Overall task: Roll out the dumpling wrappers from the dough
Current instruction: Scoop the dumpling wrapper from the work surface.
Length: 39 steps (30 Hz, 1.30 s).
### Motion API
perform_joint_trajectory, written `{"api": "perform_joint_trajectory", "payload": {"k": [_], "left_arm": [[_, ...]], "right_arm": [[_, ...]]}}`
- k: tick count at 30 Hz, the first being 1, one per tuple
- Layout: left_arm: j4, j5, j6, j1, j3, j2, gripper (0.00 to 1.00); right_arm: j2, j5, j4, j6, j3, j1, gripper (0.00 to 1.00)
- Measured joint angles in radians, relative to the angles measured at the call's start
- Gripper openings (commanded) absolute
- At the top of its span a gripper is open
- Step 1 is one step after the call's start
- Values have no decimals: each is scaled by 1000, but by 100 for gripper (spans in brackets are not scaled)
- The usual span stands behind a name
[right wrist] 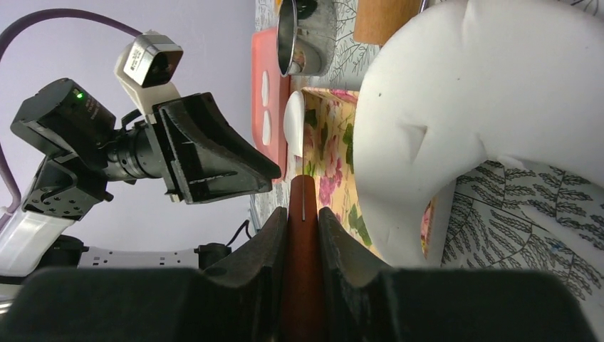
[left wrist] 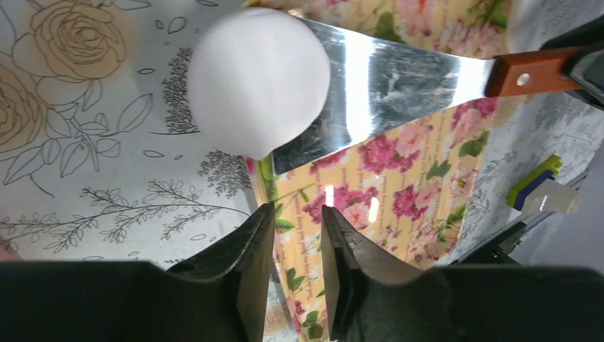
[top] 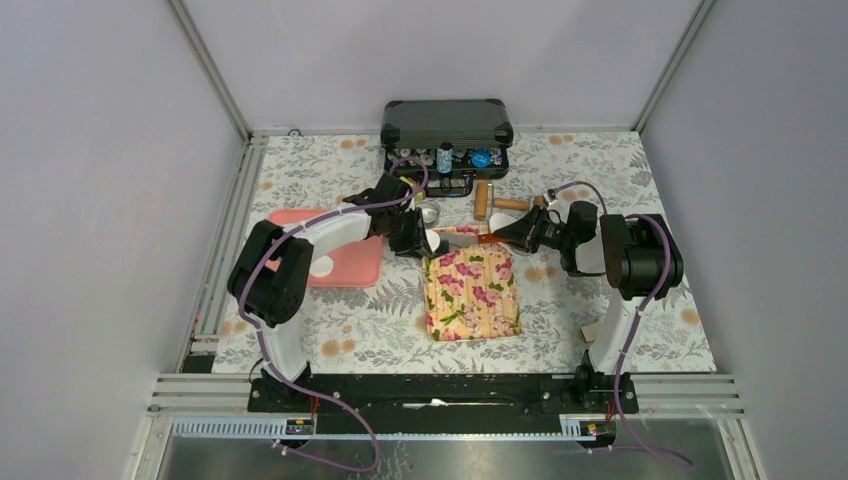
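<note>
A flat white round dumpling wrapper (left wrist: 258,80) lies on the steel blade of a spatula (left wrist: 399,78) over the far edge of the floral mat (top: 472,295). My right gripper (right wrist: 303,214) is shut on the spatula's red-brown wooden handle (left wrist: 530,73). My left gripper (left wrist: 298,214) hangs just short of the wrapper, jaws slightly apart with nothing between them. From above, the wrapper (top: 433,242) sits between both grippers. Two white dough pieces (right wrist: 265,89) lie on the pink tray (right wrist: 258,50); whether they are lumps or discs is unclear.
A wooden rolling pin (top: 495,203) and a silver tin (top: 430,213) lie behind the mat. An open black case (top: 447,135) stands at the back. A white-and-green block (left wrist: 541,189) sits off to the right. A large white rounded shape (right wrist: 463,107) fills the right wrist view's right side.
</note>
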Motion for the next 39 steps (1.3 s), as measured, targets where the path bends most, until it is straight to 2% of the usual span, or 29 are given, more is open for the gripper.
{"api": "perform_joint_trajectory", "payload": {"k": [9, 14, 16, 18, 20, 26, 39], "left_arm": [[25, 26, 13, 12, 0, -16, 34], [5, 6, 29, 72, 20, -16, 33], [-6, -27, 40, 102, 43, -16, 26], [-11, -60, 53, 124, 69, -16, 10], [-27, -87, 66, 133, 107, -14, 0], [-53, -123, 86, 128, 214, 56, 0], [-156, -212, 91, 106, 243, 183, 0]], "right_arm": [[0, 2, 8, -5, -2, 0, 0], [0, 4, -16, -26, -2, 0, 0], [0, 4, -24, -32, -2, 0, 0], [0, 4, -26, -35, -2, 0, 0], [0, 4, -27, -38, -2, 0, 0], [0, 4, -32, -39, 0, 0, 0], [14, -1, 21, -2, 5, 0, 0]]}}
